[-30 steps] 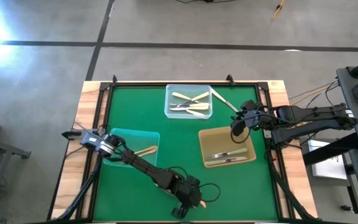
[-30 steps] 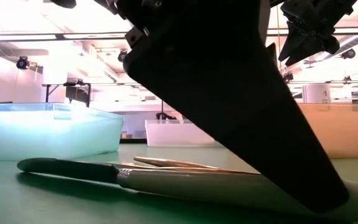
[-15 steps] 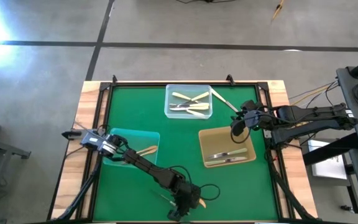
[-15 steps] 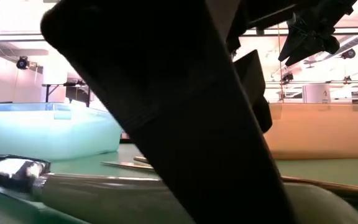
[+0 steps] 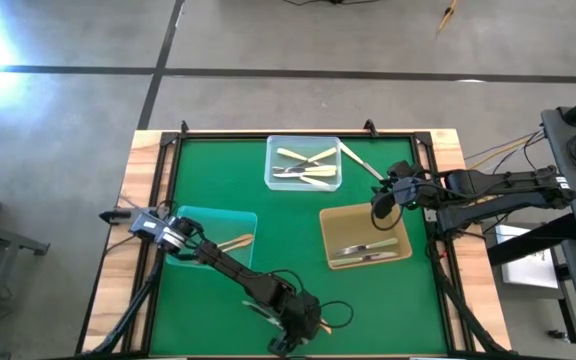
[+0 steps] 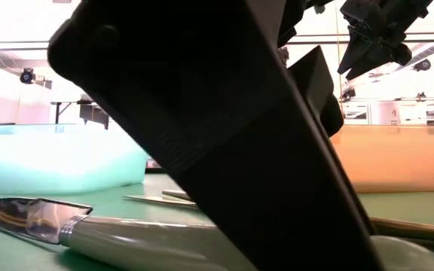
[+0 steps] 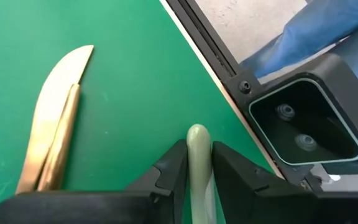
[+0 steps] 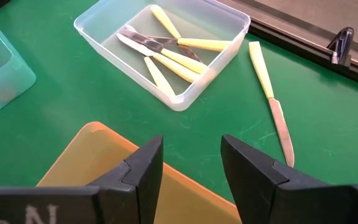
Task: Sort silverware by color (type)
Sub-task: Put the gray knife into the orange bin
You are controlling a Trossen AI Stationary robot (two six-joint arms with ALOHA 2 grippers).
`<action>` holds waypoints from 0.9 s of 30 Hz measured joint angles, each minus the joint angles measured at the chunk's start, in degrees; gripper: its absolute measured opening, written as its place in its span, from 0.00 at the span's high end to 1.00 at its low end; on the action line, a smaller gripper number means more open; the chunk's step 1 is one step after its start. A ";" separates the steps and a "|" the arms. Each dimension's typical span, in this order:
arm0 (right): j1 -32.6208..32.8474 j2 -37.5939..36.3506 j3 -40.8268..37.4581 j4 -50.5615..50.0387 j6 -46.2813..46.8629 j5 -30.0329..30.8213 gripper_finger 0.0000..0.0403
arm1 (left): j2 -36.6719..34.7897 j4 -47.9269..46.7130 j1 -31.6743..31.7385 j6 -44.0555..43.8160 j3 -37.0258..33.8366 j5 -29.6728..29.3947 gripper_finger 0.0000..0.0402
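Observation:
My left gripper (image 5: 290, 322) is by the table's near edge, shut on a knife with a cream handle (image 7: 197, 149) and a silver blade (image 6: 22, 214). Beside it a gold knife (image 7: 50, 124) lies flat on the green mat. My right gripper (image 5: 381, 207) hangs open above the far right corner of the amber tray (image 5: 330, 255), which holds silver utensils (image 5: 366, 250). A clear tray (image 5: 271, 165) at the far middle holds cream-handled pieces (image 8: 166, 53). A teal tray (image 5: 193, 215) at the left holds a gold piece (image 5: 234, 241). My left gripper pinches the cream handle near its rounded free end (image 7: 197, 138) between its two fingers. They slant down from above, and the rounded end sticks out past the fingertips. The knife lies nearly level and low over the mat. Whether its blade rests on the mat, I cannot tell.
One more cream-handled knife (image 8: 268, 90) lies on the mat right of the clear tray. The table's black rim and the low camera's housing (image 7: 303, 127) are just beyond my left gripper. A person's blue trouser leg (image 7: 316, 37) stands past that edge.
My left gripper has turned at the wrist without changing place. The cream-handled knife has swung round with it: its blade end has come closer to the near edge and now shows bright to the left of the gripper. My right arm has kept still.

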 joint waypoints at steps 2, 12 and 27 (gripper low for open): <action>0.02 0.00 0.00 0.00 -0.02 0.00 0.62 | 0.08 0.13 -0.30 -0.72 0.01 -0.42 0.85; 0.02 0.00 0.00 0.00 -0.02 0.00 0.62 | 0.32 3.71 -0.64 -8.65 -0.11 -1.21 0.94; 0.01 0.00 0.00 0.00 0.00 0.00 0.62 | -0.80 2.60 -0.71 -11.28 0.46 -4.46 0.97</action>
